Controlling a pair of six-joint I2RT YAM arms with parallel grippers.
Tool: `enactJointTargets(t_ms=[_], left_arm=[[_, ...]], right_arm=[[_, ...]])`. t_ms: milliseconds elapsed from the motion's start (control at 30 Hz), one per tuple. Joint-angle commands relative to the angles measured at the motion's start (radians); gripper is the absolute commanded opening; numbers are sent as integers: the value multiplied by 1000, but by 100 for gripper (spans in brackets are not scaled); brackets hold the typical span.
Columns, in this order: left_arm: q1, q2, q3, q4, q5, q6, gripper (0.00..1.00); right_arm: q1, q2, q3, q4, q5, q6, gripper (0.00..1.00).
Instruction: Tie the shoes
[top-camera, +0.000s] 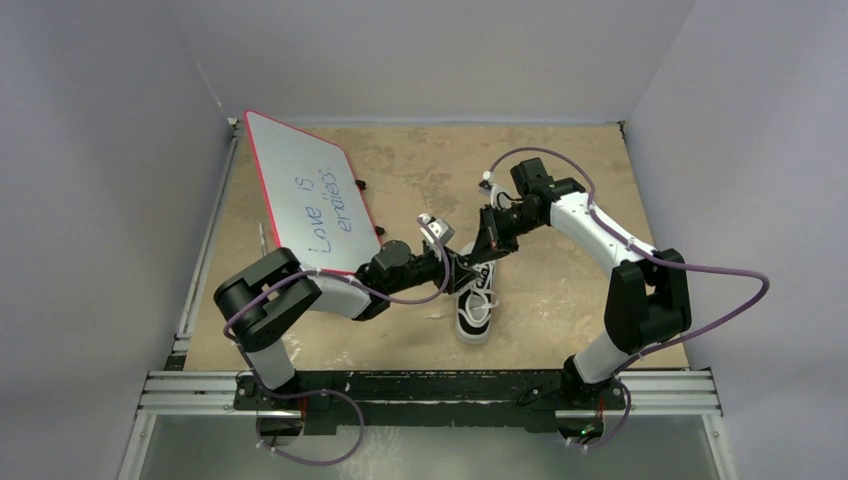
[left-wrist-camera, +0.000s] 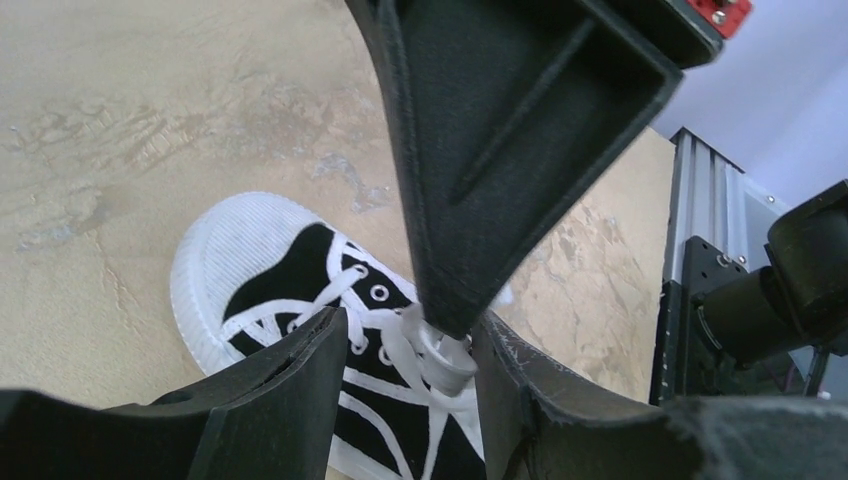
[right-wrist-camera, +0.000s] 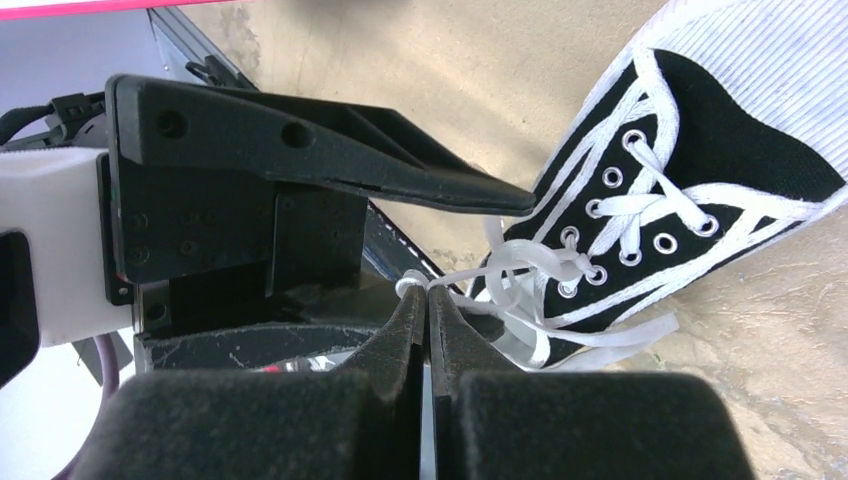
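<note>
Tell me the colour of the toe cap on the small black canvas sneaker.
White, finely ribbed; the toe cap shows best in the right wrist view.

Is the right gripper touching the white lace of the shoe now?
Touching. The right wrist view shows the right gripper with its fingers pressed together on the white lace, which runs from the shoe into their tips.

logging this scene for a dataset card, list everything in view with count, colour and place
sneaker: one, black with white stripes, sole and toe cap, mid table, toe away from the arm bases
laces: white, loose loops over the eyelets
whiteboard: one, white with red frame and blue writing, far left
table: one, mottled tan
rail: silver, along the near edge
left gripper: one, black, open, fingers either side of the laces
right gripper: one, black, shut on the laces
</note>
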Motion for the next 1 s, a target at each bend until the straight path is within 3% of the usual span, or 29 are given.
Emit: enactJointTargets(t_ms=[0, 133, 233, 300, 367, 500, 633, 733, 833, 967], left_arm=[[14, 23, 46, 121, 14, 27, 46], [14, 37, 50, 156, 13, 16, 36], [13, 30, 28, 188, -9, -7, 10], [14, 16, 16, 181, -24, -15, 2], [14, 2, 0, 168, -37, -17, 0], [14, -28, -39, 153, -67, -47, 0], [14, -59, -60, 136, -95, -63, 0], [14, -48, -65, 152, -107, -92, 0], [14, -35, -62, 182, -105, -120, 0], [12, -9, -45, 194, -92, -148, 0]], right_arm=[[1, -17, 22, -32, -60, -27, 0], [1, -13, 29, -43, -70, -33, 0], [0, -6, 46, -56, -99, -33, 0], [1, -3, 60, -73, -116, -37, 2], [1, -16, 72, -102, -108, -35, 9], [-13, -102, 74, -142, 22, 13, 48], [-113, -215, 4, -204, 185, 85, 71], [-206, -318, -140, -171, 179, 127, 79], [-212, -322, -283, -85, 64, 130, 75], [-208, -310, -378, 94, 21, 177, 74]])
